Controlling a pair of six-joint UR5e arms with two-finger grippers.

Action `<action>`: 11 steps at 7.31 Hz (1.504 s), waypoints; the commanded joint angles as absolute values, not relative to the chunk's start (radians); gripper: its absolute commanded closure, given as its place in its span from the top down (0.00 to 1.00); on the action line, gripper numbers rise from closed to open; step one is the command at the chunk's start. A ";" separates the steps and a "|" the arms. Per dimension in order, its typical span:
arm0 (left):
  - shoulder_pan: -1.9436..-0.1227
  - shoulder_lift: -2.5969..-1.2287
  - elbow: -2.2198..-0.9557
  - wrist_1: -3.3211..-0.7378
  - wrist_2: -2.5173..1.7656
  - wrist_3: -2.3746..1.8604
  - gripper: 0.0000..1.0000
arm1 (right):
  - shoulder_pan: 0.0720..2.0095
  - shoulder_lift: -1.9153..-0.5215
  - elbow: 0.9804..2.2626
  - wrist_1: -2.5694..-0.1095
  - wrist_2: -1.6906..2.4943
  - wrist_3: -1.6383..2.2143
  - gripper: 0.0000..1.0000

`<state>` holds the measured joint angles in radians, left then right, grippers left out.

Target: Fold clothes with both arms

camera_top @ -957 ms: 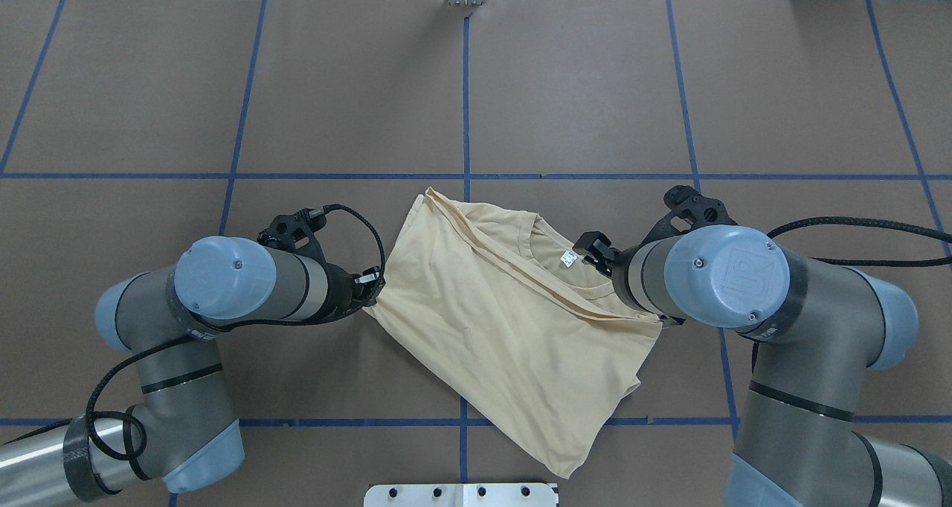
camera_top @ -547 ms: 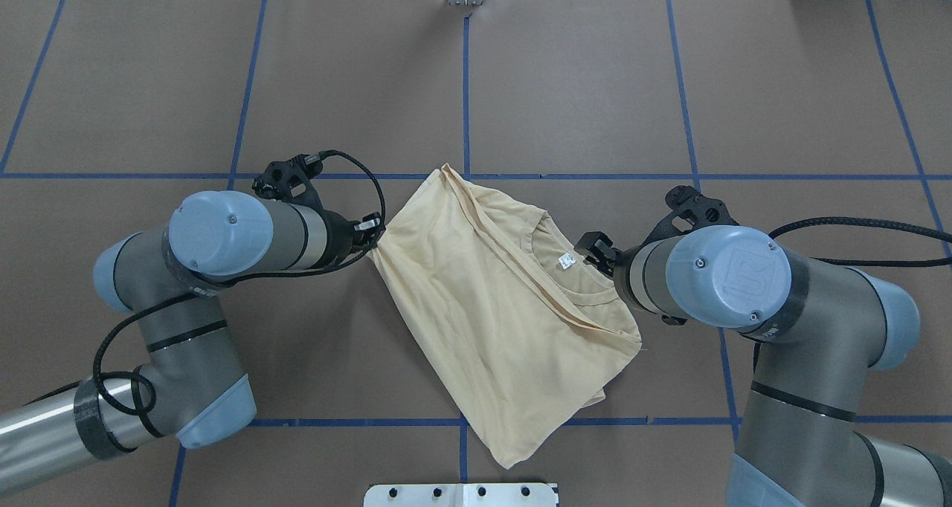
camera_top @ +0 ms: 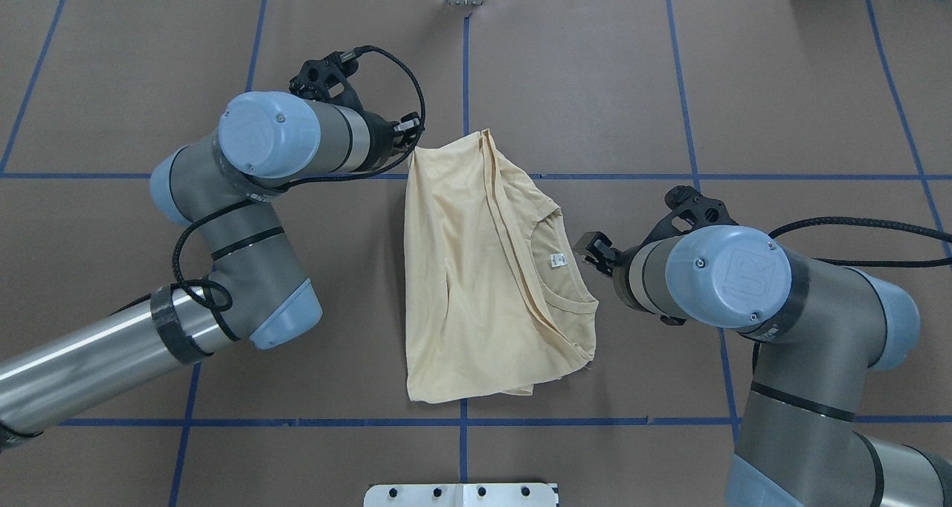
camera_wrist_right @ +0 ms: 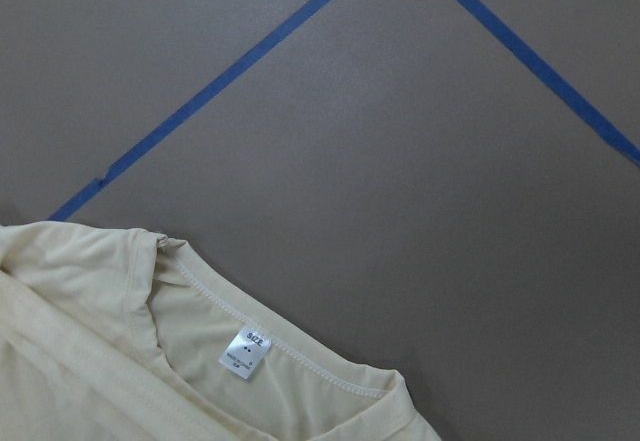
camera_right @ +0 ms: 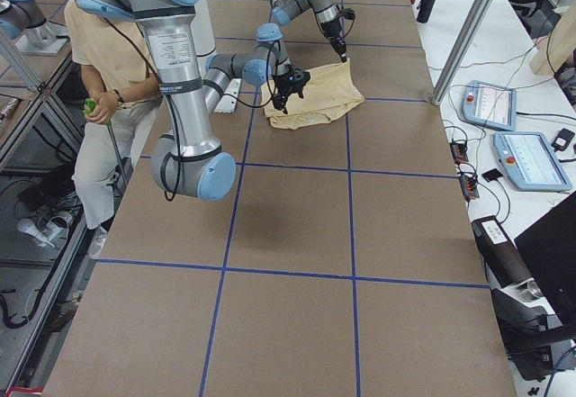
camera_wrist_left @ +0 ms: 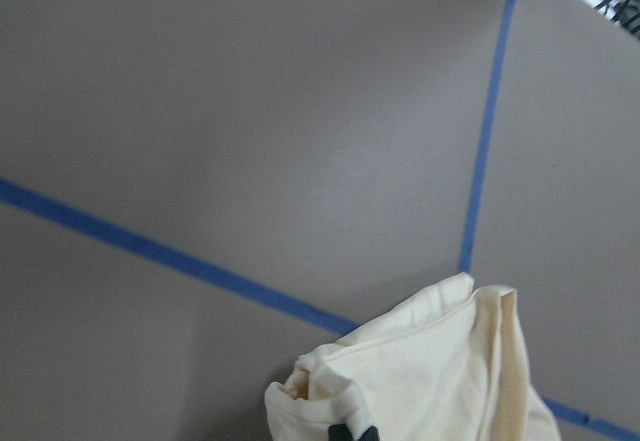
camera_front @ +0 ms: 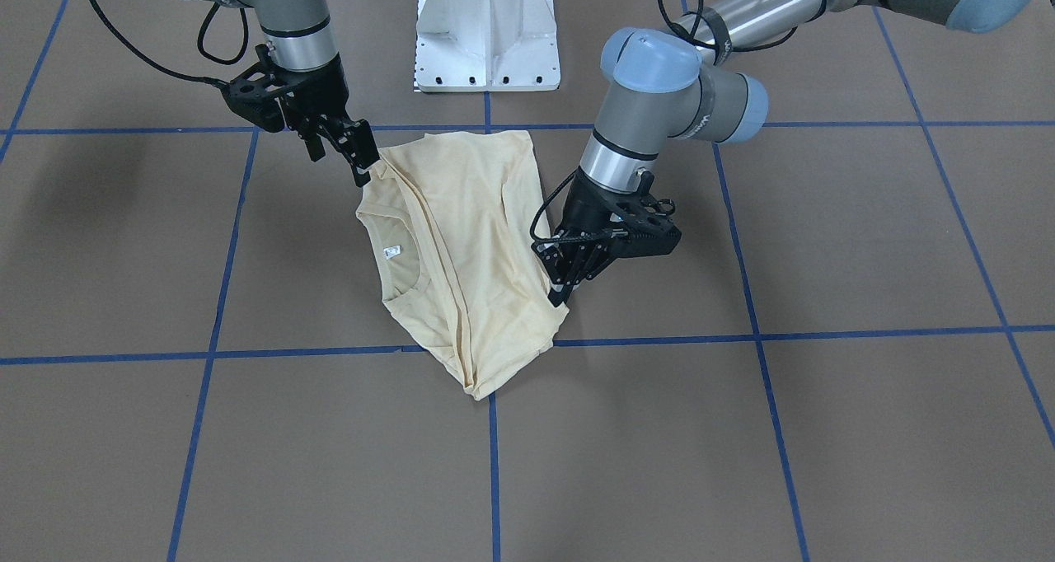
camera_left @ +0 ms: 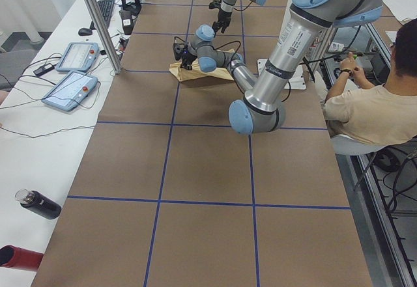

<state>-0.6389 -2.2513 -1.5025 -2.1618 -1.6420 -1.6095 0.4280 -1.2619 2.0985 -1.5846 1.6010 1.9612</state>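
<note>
The pale cream-yellow shirt point(camera_top: 468, 284) lies folded in the middle of the table, plain side up, with its print hidden. Its neckline and white label point(camera_top: 555, 261) face my right arm. The shirt also shows in the front view point(camera_front: 461, 241). My left gripper point(camera_top: 411, 141) is shut on the shirt's far left corner, and the left wrist view shows black fingertips point(camera_wrist_left: 352, 431) pinching bunched cloth point(camera_wrist_left: 430, 381). My right gripper point(camera_front: 363, 170) hovers open at the shirt's edge beside the collar. The right wrist view shows only collar and label point(camera_wrist_right: 245, 353), no fingers.
The brown table is marked with blue tape lines point(camera_top: 465, 83). The white pedestal base point(camera_front: 486, 30) stands at the near edge behind the shirt. A seated operator point(camera_left: 371, 105) and control tablets point(camera_left: 68, 88) are at the table's sides.
My left arm has swung away from the robot, pulling the shirt's corner with it. The shirt has turned and now lies straight along the table. The right arm has stayed still.
</note>
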 commanded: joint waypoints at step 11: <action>-0.747 -2.125 -1.640 -2.115 -1.721 -1.497 0.99 | 0.153 -1.175 1.977 -1.534 1.355 2.437 1.00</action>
